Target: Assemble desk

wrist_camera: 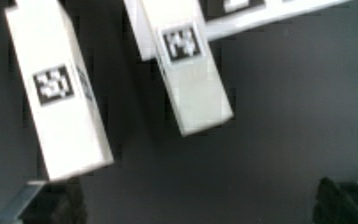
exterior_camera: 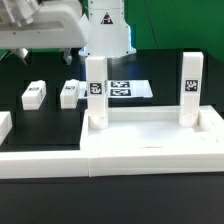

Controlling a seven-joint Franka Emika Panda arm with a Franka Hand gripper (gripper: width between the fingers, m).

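Note:
The white desk top [exterior_camera: 150, 132] lies at the front in the exterior view, with two tagged white legs standing upright in its far corners, one [exterior_camera: 95, 88] toward that view's left and one [exterior_camera: 190, 85] toward its right. Two loose tagged legs [exterior_camera: 34, 94] [exterior_camera: 70, 92] lie on the black table at the left. The wrist view shows both, one leg [wrist_camera: 60, 95] and the other [wrist_camera: 186, 70], lying side by side below the gripper. My gripper [wrist_camera: 202, 205] is open and empty, with its dark fingertips [wrist_camera: 51, 200] spread wide above the table. In the exterior view it hangs high at the upper left [exterior_camera: 27, 50].
The marker board [exterior_camera: 127, 88] lies flat behind the desk top. The low white border wall [exterior_camera: 40, 162] runs along the front and left. The robot base [exterior_camera: 106, 25] stands at the back. A white edge [wrist_camera: 291, 15] crosses a corner of the wrist view.

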